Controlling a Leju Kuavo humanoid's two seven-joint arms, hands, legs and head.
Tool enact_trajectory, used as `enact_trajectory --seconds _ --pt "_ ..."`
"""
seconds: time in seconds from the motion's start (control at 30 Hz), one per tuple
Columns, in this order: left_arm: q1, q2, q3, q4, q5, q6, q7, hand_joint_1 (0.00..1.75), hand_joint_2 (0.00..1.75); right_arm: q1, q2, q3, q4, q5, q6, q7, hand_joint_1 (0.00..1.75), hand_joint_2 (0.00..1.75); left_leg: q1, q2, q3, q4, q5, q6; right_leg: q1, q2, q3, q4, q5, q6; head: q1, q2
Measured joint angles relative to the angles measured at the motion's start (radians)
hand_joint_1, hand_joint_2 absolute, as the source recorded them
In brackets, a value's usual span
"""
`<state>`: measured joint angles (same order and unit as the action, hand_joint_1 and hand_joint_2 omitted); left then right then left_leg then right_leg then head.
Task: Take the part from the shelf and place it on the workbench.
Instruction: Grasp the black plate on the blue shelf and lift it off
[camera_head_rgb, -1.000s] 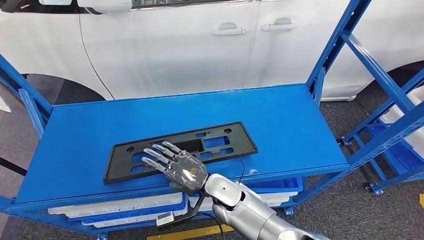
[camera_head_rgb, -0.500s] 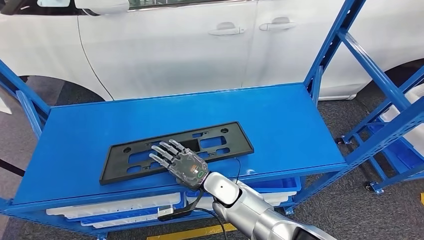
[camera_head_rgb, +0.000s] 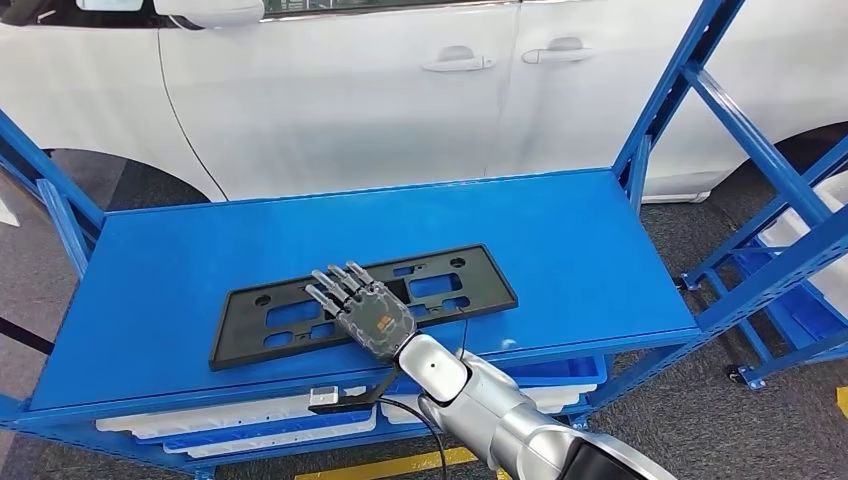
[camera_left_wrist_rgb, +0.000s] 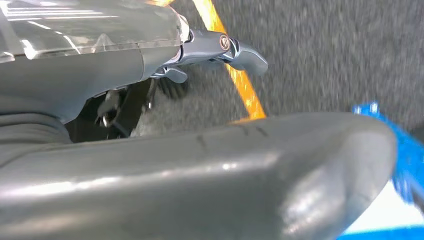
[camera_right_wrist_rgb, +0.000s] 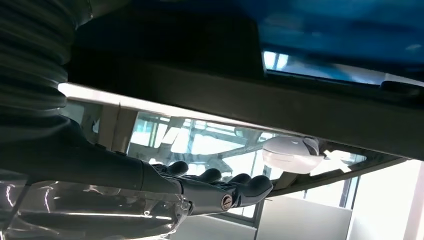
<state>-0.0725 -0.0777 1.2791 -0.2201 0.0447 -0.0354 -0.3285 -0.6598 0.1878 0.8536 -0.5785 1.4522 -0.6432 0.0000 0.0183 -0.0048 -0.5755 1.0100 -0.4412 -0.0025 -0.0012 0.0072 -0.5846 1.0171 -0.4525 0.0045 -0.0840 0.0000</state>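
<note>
part (camera_head_rgb: 440, 290): flat black plate, likely light, stiff | right hand (camera_head_rgb: 365, 312): fingers spread flat above it, holding nothing | grasp: near long edge

We see the part (camera_head_rgb: 362, 303), a flat black plastic panel, long and rectangular, like a licence-plate bracket. Several rectangular cut-outs run along its middle and small round holes sit near its corners and upper edge. It lies flat on the blue shelf (camera_head_rgb: 200, 260), toward the front edge and a little left of centre, its long side slightly slanted so that the right end sits farther back than the left. Part of its lower middle is covered from our view, while both ends show clear on the blue surface
</note>
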Motion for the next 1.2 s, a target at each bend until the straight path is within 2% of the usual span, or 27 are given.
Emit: enact_trajectory --seconds 0.07,0.13,0.17,0.2,0.23,0.27,0.33,0.37,0.4,0.5,0.53,0.6,0.67,0.7,0.73,0.77,0.83,0.87,0.9,1.0,1.07,1.1,1.17,1.2 --pt "0.0 0.001 0.0 0.0 0.0 0.0 -0.001 0.0 0.0 -0.012 0.002 -0.005 0.017 0.005 0.0 0.005 0.0 1.75 0.003 0.002 0.002 -0.005 0.004 0.013 -0.002 -0.001 -0.027 0.061 -0.04 0.008 0.0 0.0" --pt "-0.001 0.002 0.0 0.0 0.0 -0.001 -0.002 0.0 0.0 -0.017 0.002 -0.008 0.034 0.01 0.002 0.013 0.0 1.75 0.001 0.002 0.0 -0.005 0.004 0.02 -0.004 -0.002 -0.089 0.194 -0.105 0.013 0.0 0.0" --pt "-0.001 0.003 0.0 0.0 0.0 -0.002 -0.002 0.0 0.0 -0.018 0.002 -0.01 0.041 0.014 0.004 0.019 0.0 1.75 -0.001 0.002 0.0 -0.005 0.004 0.021 -0.005 -0.002 -0.119 0.254 -0.125 0.014 0.0 0.0" --pt "-0.001 0.004 0.0 0.0 0.0 -0.003 -0.002 0.0 0.0 -0.019 0.002 -0.012 0.048 0.019 0.009 0.027 0.01 1.75 -0.001 0.002 0.0 -0.005 0.004 0.021 -0.005 -0.002 -0.135 0.286 -0.128 0.013 0.0 0.0" --pt "-0.001 0.005 0.0 0.0 0.0 -0.004 -0.003 0.0 0.0 -0.022 0.003 -0.015 0.055 0.023 0.016 0.037 0.39 1.75 -0.002 0.002 0.002 -0.005 0.003 0.021 -0.005 -0.002 -0.132 0.277 -0.11 0.011 0.0 0.0" --pt "-0.001 0.005 0.0 0.0 0.0 -0.006 -0.004 0.0 0.0 -0.027 0.003 -0.019 0.061 0.026 0.026 0.047 0.8 1.75 -0.003 0.001 0.004 -0.005 0.003 0.021 -0.004 -0.002 -0.109 0.228 -0.077 0.008 0.0 0.0" --pt "-0.003 0.005 -0.001 0.0 0.0 -0.009 -0.005 0.0 0.0 -0.041 0.004 -0.029 0.076 0.032 0.046 0.067 1.61 1.75 -0.007 0.0 0.007 -0.004 0.001 0.018 0.0 -0.002 -0.039 0.082 -0.012 -0.005 0.0 0.0" --pt "-0.003 0.005 -0.001 0.0 0.0 -0.01 -0.006 0.0 0.0 -0.047 0.004 -0.034 0.084 0.034 0.053 0.075 1.64 1.75 -0.009 -0.001 0.007 -0.003 0.0 0.014 0.002 -0.003 -0.015 0.03 0.004 -0.009 0.0 0.0" --pt "-0.004 0.005 -0.002 0.0 0.0 -0.01 -0.006 0.0 0.0 -0.052 0.004 -0.039 0.091 0.036 0.059 0.082 1.64 1.75 -0.01 -0.001 0.006 -0.003 -0.001 0.01 0.005 -0.002 -0.003 0.002 0.009 -0.012 0.0 0.0" --pt "-0.006 0.008 -0.002 0.0 0.0 -0.011 -0.008 0.0 0.0 -0.056 0.004 -0.05 0.11 0.038 0.07 0.094 1.72 1.75 -0.009 0.0 0.005 -0.003 -0.003 -0.008 0.003 0.0 -0.002 -0.011 0.014 -0.02 0.0 0.0" --pt "-0.007 0.01 -0.002 0.0 0.0 -0.011 -0.009 0.0 0.0 -0.057 0.004 -0.051 0.115 0.039 0.072 0.095 1.75 1.75 -0.009 0.001 -0.001 0.012 -0.015 -0.013 0.0 -0.001 0.001 -0.017 0.017 -0.024 0.0 0.0" --pt "-0.008 0.011 -0.003 0.0 0.0 -0.012 -0.011 0.0 0.0 -0.058 0.005 -0.054 0.123 0.041 0.073 0.097 1.75 1.75 -0.005 0.001 -0.039 0.1 -0.067 -0.022 -0.005 -0.003 0.006 -0.025 0.021 -0.031 0.0 0.0" --pt "-0.008 0.012 -0.003 0.0 0.0 -0.013 -0.011 0.0 0.0 -0.057 0.004 -0.057 0.132 0.045 0.074 0.098 1.75 1.75 -0.001 0.002 -0.102 0.232 -0.125 -0.03 -0.004 -0.003 0.005 -0.024 0.02 -0.034 0.0 0.0" --pt "-0.007 0.013 -0.004 0.0 0.0 -0.014 -0.011 0.0 0.0 -0.057 0.004 -0.059 0.137 0.049 0.074 0.099 1.75 1.75 0.0 0.002 -0.122 0.272 -0.134 -0.033 -0.004 -0.003 0.005 -0.023 0.02 -0.034 0.0 0.0" --pt "-0.007 0.013 -0.004 0.0 0.0 -0.015 -0.012 0.0 0.0 -0.057 0.005 -0.06 0.14 0.052 0.074 0.099 1.75 1.75 0.001 0.002 -0.123 0.273 -0.121 -0.035 -0.004 -0.003 0.005 -0.022 0.018 -0.033 0.0 0.0" --pt "-0.008 0.014 -0.004 0.0 0.0 -0.017 -0.012 0.0 0.0 -0.058 0.005 -0.062 0.142 0.055 0.074 0.099 1.75 1.75 0.002 0.002 -0.106 0.235 -0.092 -0.036 -0.004 -0.003 0.007 -0.02 0.016 -0.032 0.0 0.0" --pt "-0.01 0.016 -0.004 0.0 0.0 -0.019 -0.016 0.0 0.0 -0.061 0.006 -0.066 0.145 0.057 0.075 0.099 1.75 1.75 0.004 0.003 -0.038 0.095 -0.024 -0.035 -0.003 -0.002 0.01 -0.013 0.009 -0.024 0.0 0.0" --pt "-0.011 0.017 -0.005 0.0 0.0 -0.021 -0.02 0.0 0.0 -0.064 0.006 -0.069 0.147 0.058 0.075 0.099 1.75 1.75 0.003 0.002 -0.014 0.042 -0.006 -0.03 -0.001 -0.001 0.009 -0.01 0.007 -0.019 0.0 0.0" --pt "-0.013 0.017 -0.005 0.0 0.0 -0.024 -0.025 0.0 0.0 -0.066 0.006 -0.073 0.148 0.06 0.076 0.098 1.75 1.75 0.002 0.002 -0.001 0.011 0.0 -0.025 0.0 -0.001 0.007 -0.007 0.006 -0.015 0.0 0.0" --pt "-0.014 0.017 -0.006 0.0 0.0 -0.033 -0.048 0.0 0.0 -0.07 0.006 -0.081 0.15 0.065 0.076 0.093 1.75 1.75 0.0 0.001 0.0 0.002 0.0 -0.003 0.001 0.0 0.004 -0.004 0.004 0.0 0.0 0.0" --pt "-0.015 0.017 -0.007 0.0 0.0 -0.038 -0.069 0.0 0.0 -0.071 0.006 -0.087 0.151 0.068 0.075 0.091 1.75 1.75 0.003 0.002 0.001 -0.003 0.004 0.01 -0.001 -0.001 -0.012 0.033 -0.024 0.009 0.0 0.0" --pt "-0.015 0.017 -0.007 0.0 0.0 -0.039 -0.077 0.0 0.44 -0.071 0.005 -0.091 0.151 0.069 0.075 0.089 1.75 1.75 0.003 0.003 0.001 -0.004 0.005 0.015 -0.003 -0.001 -0.035 0.083 -0.053 0.013 0.0 0.0" --pt "-0.015 0.017 -0.008 0.0 0.0 -0.04 -0.092 0.0 1.31 -0.069 0.004 -0.097 0.153 0.071 0.074 0.087 1.75 1.75 0.001 0.003 -0.002 -0.004 0.006 0.019 -0.004 -0.002 -0.103 0.221 -0.114 0.018 0.0 0.0" --pt "-0.014 0.018 -0.008 0.0 0.0 -0.04 -0.1 0.0 1.75 -0.068 0.004 -0.099 0.154 0.073 0.074 0.086 1.75 1.75 0.0 0.003 -0.002 -0.004 0.005 0.02 -0.004 -0.002 -0.129 0.273 -0.128 0.019 0.0 0.0"
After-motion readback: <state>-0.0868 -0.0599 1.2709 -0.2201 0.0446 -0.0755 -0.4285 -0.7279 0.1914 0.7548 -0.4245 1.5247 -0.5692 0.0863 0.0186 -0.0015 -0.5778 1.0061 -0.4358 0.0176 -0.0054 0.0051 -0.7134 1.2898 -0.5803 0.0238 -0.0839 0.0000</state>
